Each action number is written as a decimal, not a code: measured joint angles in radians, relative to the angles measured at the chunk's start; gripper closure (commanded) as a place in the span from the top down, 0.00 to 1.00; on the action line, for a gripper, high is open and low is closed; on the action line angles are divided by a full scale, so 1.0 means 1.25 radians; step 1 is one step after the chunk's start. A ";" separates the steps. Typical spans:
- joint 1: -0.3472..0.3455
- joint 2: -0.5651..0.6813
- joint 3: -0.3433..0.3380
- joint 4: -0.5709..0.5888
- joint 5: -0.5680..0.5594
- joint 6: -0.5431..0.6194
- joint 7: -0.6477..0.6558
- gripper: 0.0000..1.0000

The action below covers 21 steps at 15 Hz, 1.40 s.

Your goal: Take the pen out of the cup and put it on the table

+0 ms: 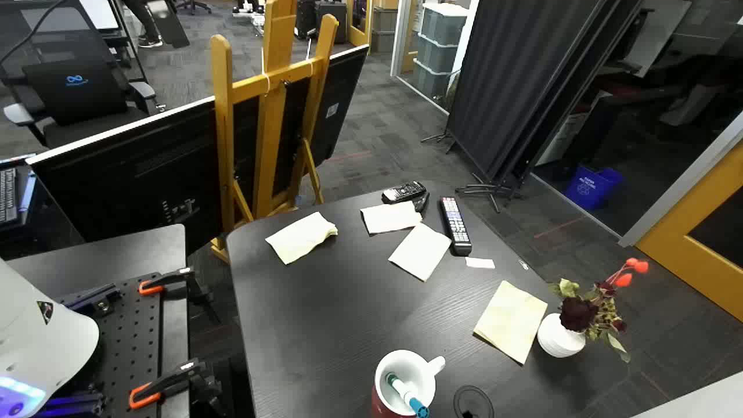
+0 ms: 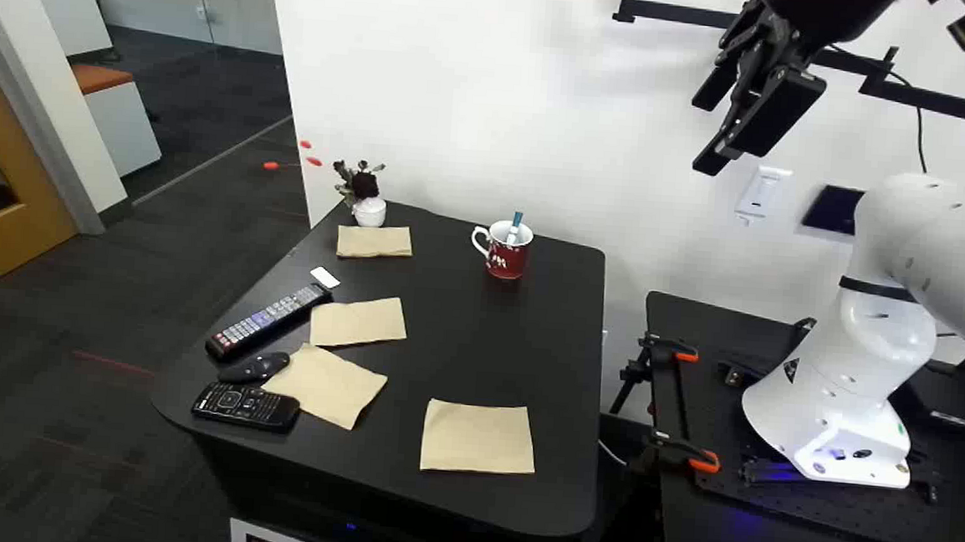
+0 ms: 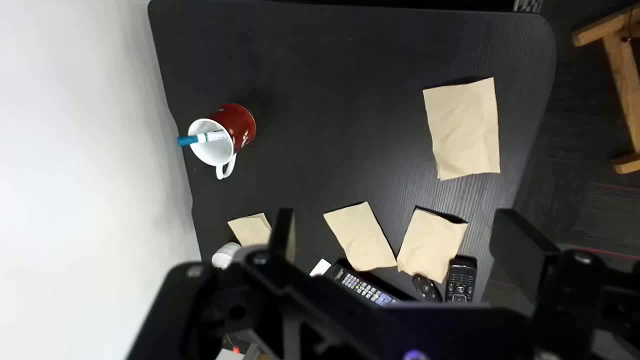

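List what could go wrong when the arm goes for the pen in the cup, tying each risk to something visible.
The pen leans inside the cup, so a crooked pull could drag the cup over.
The cup stands near the wall, so the open gripper, spread wide, might bump that wall.
The teal end, sticking out of the cup, looks like a cap; gripped there, it might come off and leave the pen behind.

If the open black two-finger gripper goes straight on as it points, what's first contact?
Probably the flat matte-black tabletop, or a tan rectangular paper sheet on it, judging by the wrist view; depth is unclear.
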 measured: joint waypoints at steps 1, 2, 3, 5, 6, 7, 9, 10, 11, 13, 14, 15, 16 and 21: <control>0.000 0.000 0.000 0.000 0.000 0.000 0.000 1.00; 0.000 0.000 0.000 0.000 0.000 0.000 0.000 1.00; 0.000 0.000 0.000 0.000 0.000 0.000 0.000 1.00; 0.000 0.000 0.000 0.000 0.000 0.000 0.000 1.00; 0.000 0.000 0.000 0.000 0.000 0.000 0.000 1.00; 0.000 0.000 0.000 0.000 -0.001 0.000 0.001 1.00; 0.000 0.001 -0.002 0.000 -0.001 0.000 0.004 1.00; 0.000 0.001 -0.005 -0.001 -0.001 0.000 0.006 1.00; -0.001 0.002 -0.008 -0.002 -0.001 0.001 0.009 1.00; -0.008 0.008 -0.020 -0.005 -0.003 0.005 0.023 1.00; -0.014 0.012 -0.028 -0.006 -0.004 0.008 0.033 1.00; -0.021 0.019 -0.037 -0.007 -0.004 0.012 0.042 1.00; -0.030 0.027 -0.045 -0.008 -0.005 0.018 0.053 1.00; -0.094 0.087 -0.076 -0.024 -0.007 0.095 0.134 1.00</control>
